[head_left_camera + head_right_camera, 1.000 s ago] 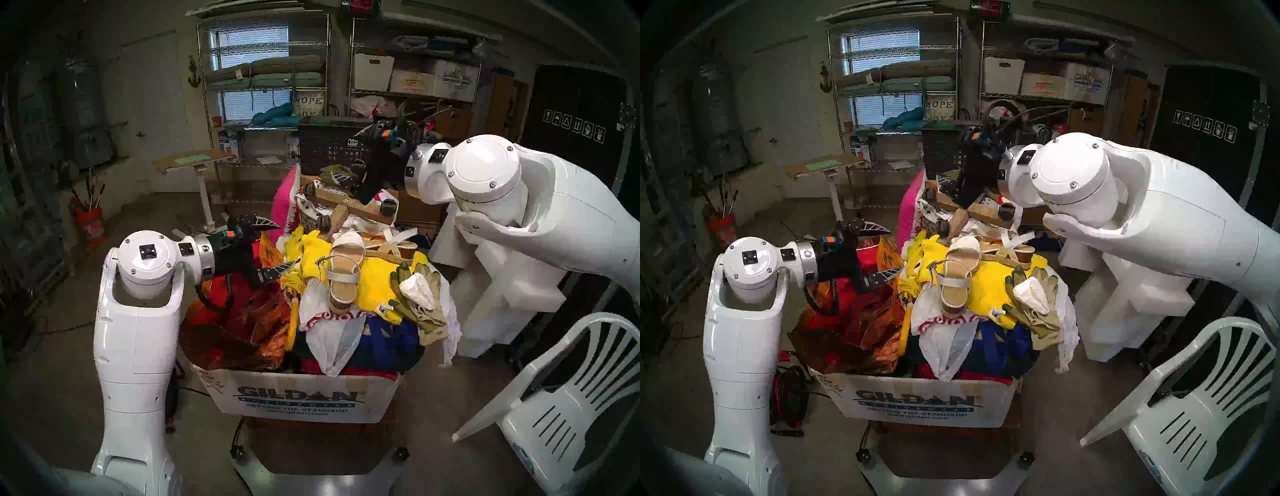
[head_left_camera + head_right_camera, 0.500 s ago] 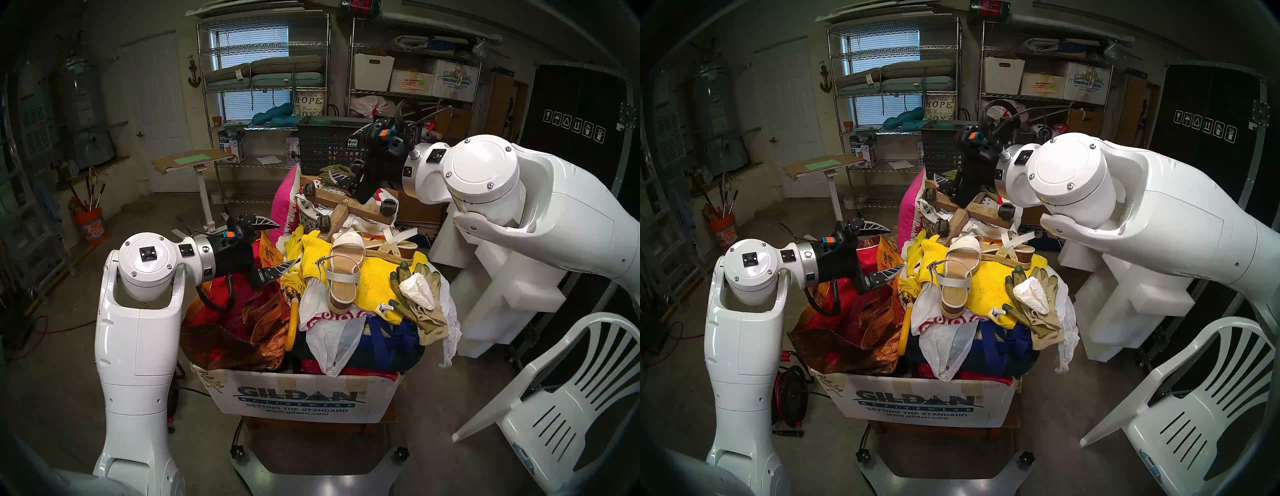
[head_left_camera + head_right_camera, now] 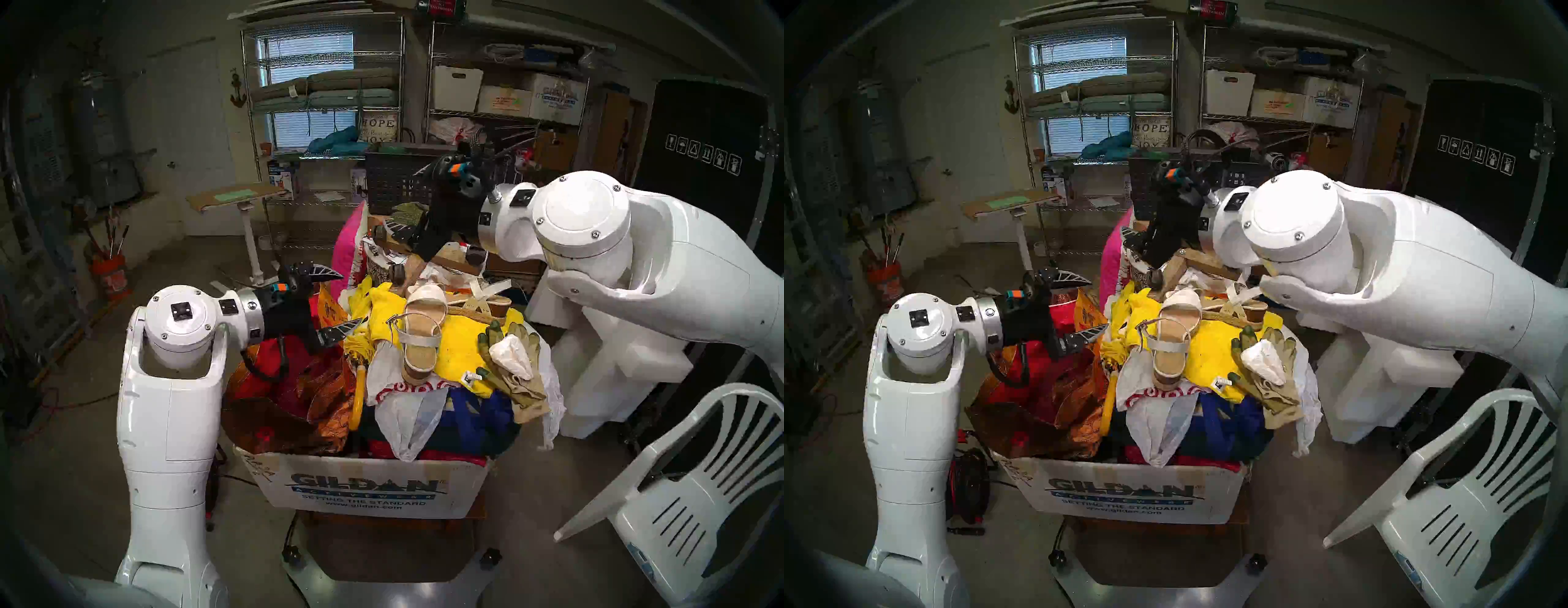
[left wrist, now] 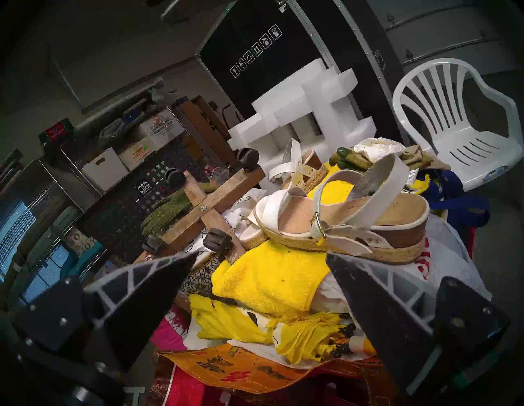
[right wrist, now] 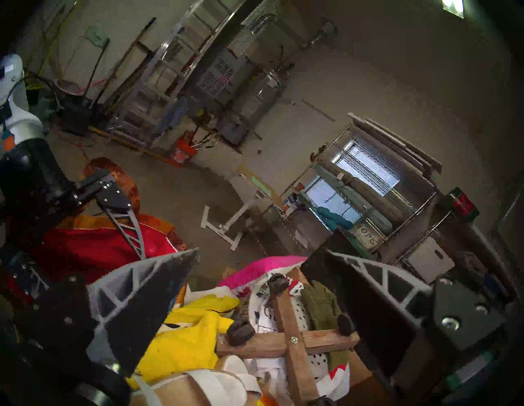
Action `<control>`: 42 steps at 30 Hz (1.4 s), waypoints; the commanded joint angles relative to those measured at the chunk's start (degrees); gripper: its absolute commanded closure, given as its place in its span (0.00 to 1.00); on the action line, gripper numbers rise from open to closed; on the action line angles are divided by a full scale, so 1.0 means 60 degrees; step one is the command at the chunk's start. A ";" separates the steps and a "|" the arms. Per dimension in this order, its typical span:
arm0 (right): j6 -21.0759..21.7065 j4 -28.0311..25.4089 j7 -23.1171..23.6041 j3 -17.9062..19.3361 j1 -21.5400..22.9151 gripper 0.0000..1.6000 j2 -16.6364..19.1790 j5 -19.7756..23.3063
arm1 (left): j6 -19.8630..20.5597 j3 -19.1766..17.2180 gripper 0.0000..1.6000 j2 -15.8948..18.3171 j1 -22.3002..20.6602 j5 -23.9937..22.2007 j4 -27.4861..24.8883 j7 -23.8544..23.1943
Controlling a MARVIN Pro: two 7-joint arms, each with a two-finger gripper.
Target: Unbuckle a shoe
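White-strapped platform sandal with jute-and-cork sole [image 4: 334, 224] sits on yellow towel [image 4: 272, 277] just ahead of wide-open, empty left gripper [image 4: 256, 286]; right gripper [image 5: 249, 286] also spread empty; sole looks stiff and light, thin buckled ankle strap [image 4: 319, 224] floppy—likely pinch strap tail beside buckle.

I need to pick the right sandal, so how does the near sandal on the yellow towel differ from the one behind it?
The near sandal sits upright, footbed showing, ankle strap buckled; the far sandal sits side-on, partly hidden. The near one points away from the robot, the far one lies crosswise. Both have white straps and woven soles.
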 commanded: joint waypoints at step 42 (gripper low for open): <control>0.2979 -0.1193 -0.4595 0.0649 -0.0781 0.00 -0.1013 0.3991 | 0.0024 -0.0026 0.00 -0.0043 -0.0095 -0.0013 -0.0168 -0.0027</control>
